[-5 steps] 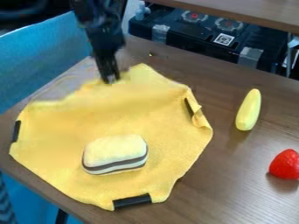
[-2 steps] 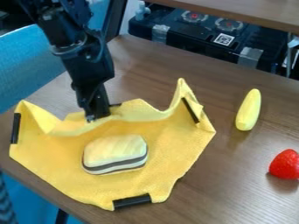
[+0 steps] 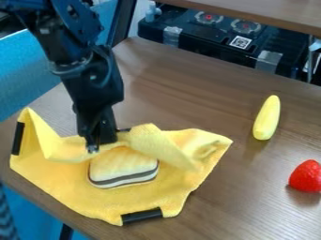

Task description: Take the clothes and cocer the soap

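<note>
The black gripper (image 3: 103,143) is left of centre, low over the work, shut on the back edge of the yellow cloth (image 3: 75,192). That edge is folded forward and bunched beneath it, and the cloth's right part is folded over as well. A cream, brick-shaped soap (image 3: 123,169) with dark stripes rests on the cloth just in front of the gripper. The folded cloth hides the soap's back edge, while its top and front side show.
On the brown table (image 3: 251,187), a pale yellow elongated object (image 3: 267,117) lies at the right, with a red strawberry (image 3: 306,176) near the right edge. A black stove-like unit (image 3: 219,37) stands behind the table.
The gripper has come forward toward the soap, drawing the cloth's back edge along. The cloth's right side has folded over, and the soap's back edge is now covered.
</note>
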`<state>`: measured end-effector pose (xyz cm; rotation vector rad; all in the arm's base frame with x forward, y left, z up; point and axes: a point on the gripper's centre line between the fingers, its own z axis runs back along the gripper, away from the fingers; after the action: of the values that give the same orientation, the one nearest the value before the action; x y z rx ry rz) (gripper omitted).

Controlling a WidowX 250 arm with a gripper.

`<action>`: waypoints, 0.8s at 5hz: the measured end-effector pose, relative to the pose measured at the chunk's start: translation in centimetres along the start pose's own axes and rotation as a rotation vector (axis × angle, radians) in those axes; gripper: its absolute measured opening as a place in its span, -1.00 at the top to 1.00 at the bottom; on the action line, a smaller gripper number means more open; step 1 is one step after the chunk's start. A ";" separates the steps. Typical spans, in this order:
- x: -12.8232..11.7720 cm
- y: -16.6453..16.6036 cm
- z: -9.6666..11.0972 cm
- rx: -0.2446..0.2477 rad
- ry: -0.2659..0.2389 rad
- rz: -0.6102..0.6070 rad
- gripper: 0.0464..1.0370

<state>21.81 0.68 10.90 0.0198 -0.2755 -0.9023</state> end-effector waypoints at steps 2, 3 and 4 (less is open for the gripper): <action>-0.5 -2.3 -2.5 -0.023 0.104 -0.010 0.60; -0.7 -3.0 -3.2 -0.141 0.143 -0.016 0.05; -0.4 -2.4 -2.5 -0.274 0.125 -0.022 -0.57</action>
<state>20.28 -0.74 8.11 -0.1737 -0.0335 -0.9500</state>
